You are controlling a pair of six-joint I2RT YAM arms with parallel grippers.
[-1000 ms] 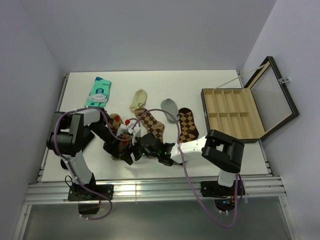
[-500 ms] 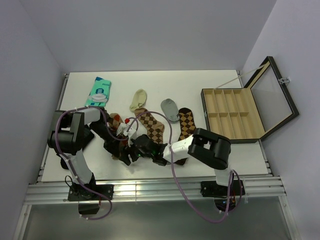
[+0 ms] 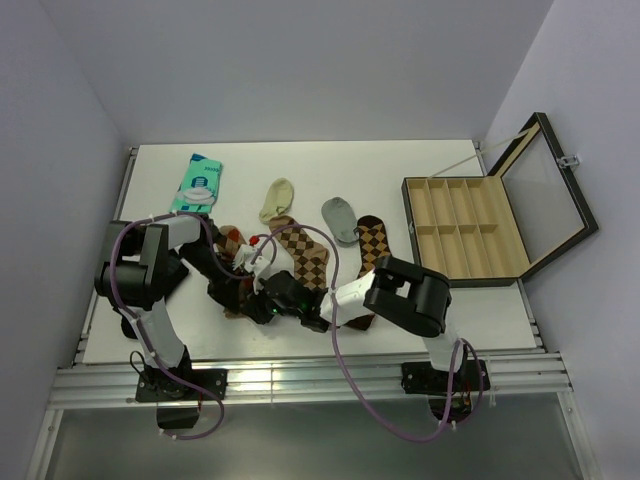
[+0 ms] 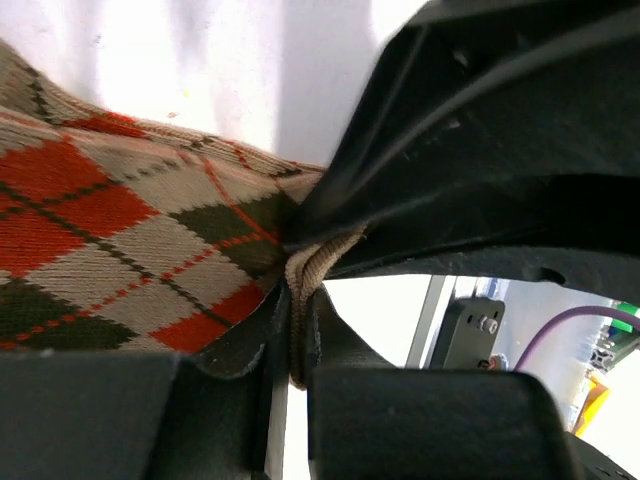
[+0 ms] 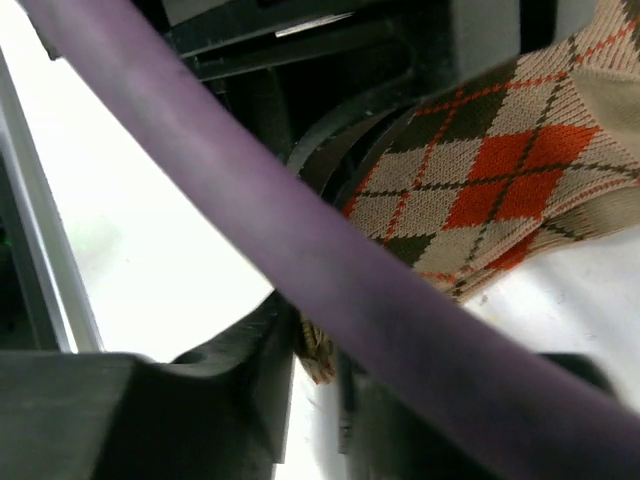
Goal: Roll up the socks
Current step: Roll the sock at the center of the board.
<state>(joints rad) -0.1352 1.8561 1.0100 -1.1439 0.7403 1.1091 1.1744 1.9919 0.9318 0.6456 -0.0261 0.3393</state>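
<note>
Close in, the left gripper (image 4: 290, 340) is clamped shut on the tan hem of a long brown knit argyle sock with red-orange diamonds (image 4: 110, 240). The hem stands pinched between its black fingers at the bottom of the left wrist frame. Directly facing it, the right gripper (image 5: 318, 365) has nipped down on another edge of the same sock, with a purple cable (image 5: 300, 250) slanting across its wrist view. From overhead, both grippers meet low and left of centre on the white surface (image 3: 300, 165), where this sock lies bunched beneath them. Just beyond, mid-frame, a tan argyle sock with dark brown diamonds (image 3: 303, 255) lies flat. To its right lies a dark brown argyle sock with tan diamonds (image 3: 376, 245). Farther back, a teal printed packet (image 3: 197, 184) lies at upper left. A wooden compartment box (image 3: 463, 232) stands at the right edge, its lid raised.
</note>
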